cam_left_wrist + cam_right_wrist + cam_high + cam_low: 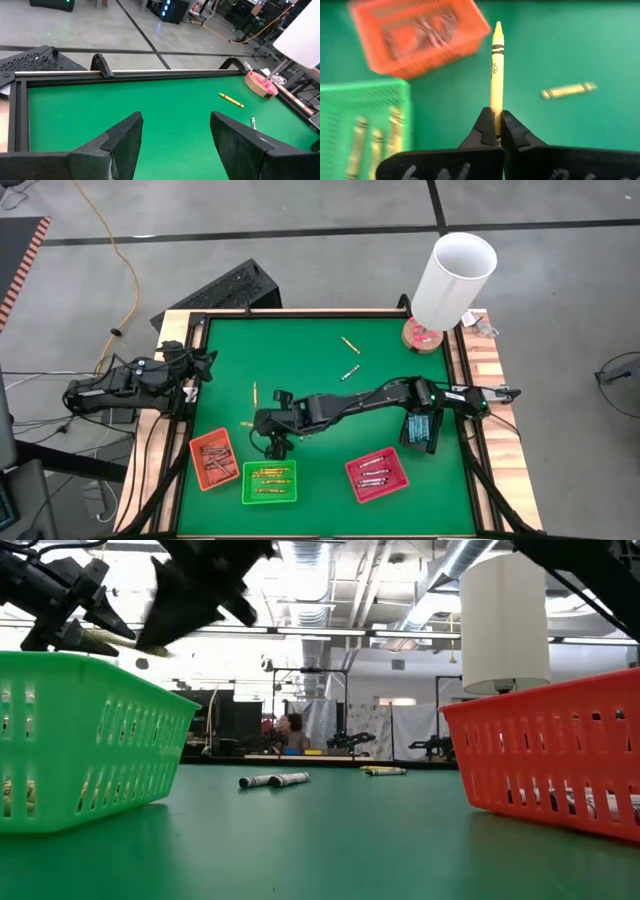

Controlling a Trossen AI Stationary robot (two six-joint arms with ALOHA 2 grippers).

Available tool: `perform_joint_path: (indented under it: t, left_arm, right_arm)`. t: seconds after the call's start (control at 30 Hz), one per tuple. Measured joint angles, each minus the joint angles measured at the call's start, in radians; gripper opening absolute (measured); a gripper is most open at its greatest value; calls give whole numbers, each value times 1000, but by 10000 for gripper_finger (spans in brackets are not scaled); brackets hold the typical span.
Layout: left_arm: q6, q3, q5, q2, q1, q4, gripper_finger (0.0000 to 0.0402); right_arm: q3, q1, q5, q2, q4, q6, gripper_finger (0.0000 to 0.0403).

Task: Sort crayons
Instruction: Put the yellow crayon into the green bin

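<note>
My right gripper (257, 423) reaches across the green mat from the right and is shut on a yellow crayon (496, 70), above the mat near the orange tray (213, 460) and the green tray (269, 482). The green tray holds yellow crayons (376, 145). Another yellow crayon (568, 90) lies flat on the mat nearby. Farther off lie a yellow crayon (349, 344) and a silvery one (350, 372). My left gripper (175, 145) waits open at the table's left edge, touching nothing. My right gripper pinches the yellow crayon's blunt rear end (495, 112) between its two fingertips. The fingers slant down from the table's right side and lie along the crayon. The crayon sticks straight out ahead of them, point (497, 26) leading, lifted clear of the mat.
A red tray (377, 474) with crayons and a black tray (420, 430) stand at the near right. A tall white cylinder (455, 275) on a round wooden base (423, 336) stands at the far right corner. A raised dark rim (150, 74) edges the mat.
</note>
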Motion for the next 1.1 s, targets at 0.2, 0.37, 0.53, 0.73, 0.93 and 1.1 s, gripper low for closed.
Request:
perform_joint_path:
  t: [0.2, 0.37, 0.53, 0.73, 0.93, 1.1]
  left_arm:
    - [-1, 0, 1, 0, 0, 0, 223]
    - [-2, 0, 1, 0, 0, 0, 223]
    - [-2, 0, 0, 0, 0, 1, 223]
    - [-2, 0, 0, 0, 0, 0, 223]
    - [-2, 0, 0, 0, 0, 0, 223]
    - [-2, 0, 0, 0, 0, -1, 223]
  right_arm:
    - [0, 46, -53, 0, 27, -3, 1]
    - [0, 75, -113, 6, 42, -1, 1]
    - [0, 91, -174, 8, 27, 53, 1]
    - [-24, 82, -282, 16, 31, 140, 1]
    - [-23, 78, -347, 47, 58, 197, 1]
    - [-23, 75, -392, 66, 61, 251, 1]
